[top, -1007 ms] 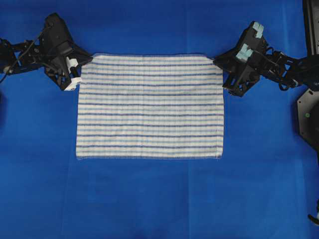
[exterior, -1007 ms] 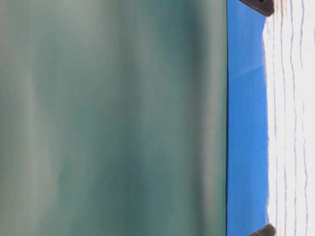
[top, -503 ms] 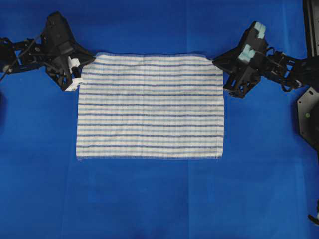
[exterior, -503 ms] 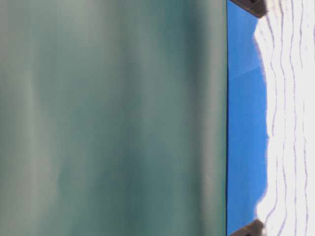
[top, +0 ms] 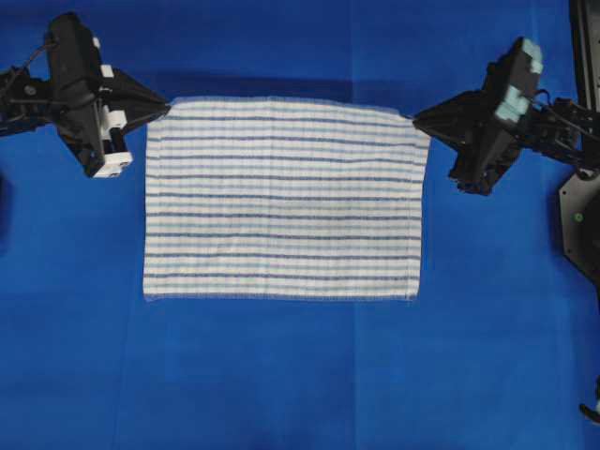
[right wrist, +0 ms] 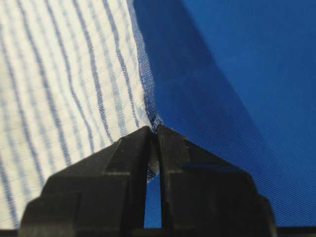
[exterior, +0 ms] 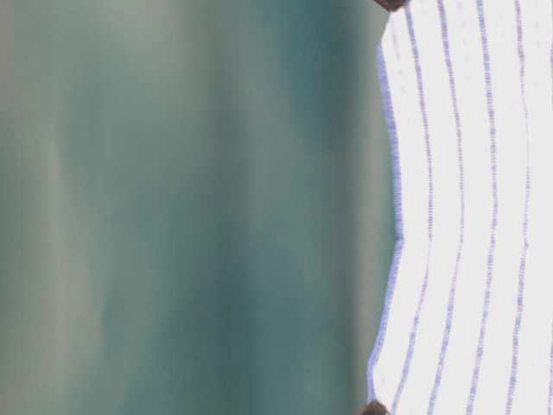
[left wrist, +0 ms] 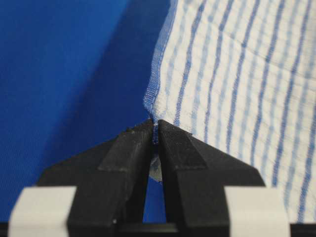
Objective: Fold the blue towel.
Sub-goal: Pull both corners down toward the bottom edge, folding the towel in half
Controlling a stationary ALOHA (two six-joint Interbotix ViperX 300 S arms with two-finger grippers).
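The blue towel, white with thin dark-blue and light-blue stripes, lies spread on the blue table covering, its far edge lifted. My left gripper is shut on the towel's far left corner; the left wrist view shows the corner pinched between the fingertips. My right gripper is shut on the far right corner, seen pinched in the right wrist view. In the table-level view the raised towel hangs as a sheet and fills the right side. The near edge rests flat.
The plain blue table covering surrounds the towel. A black robot base stands at the right edge of the overhead view. A blurred green backdrop fills the left of the table-level view.
Both grippers have risen and spread slightly outward, lifting the towel's far edge off the table. In the table-level view the towel now covers the blue strip that showed before.
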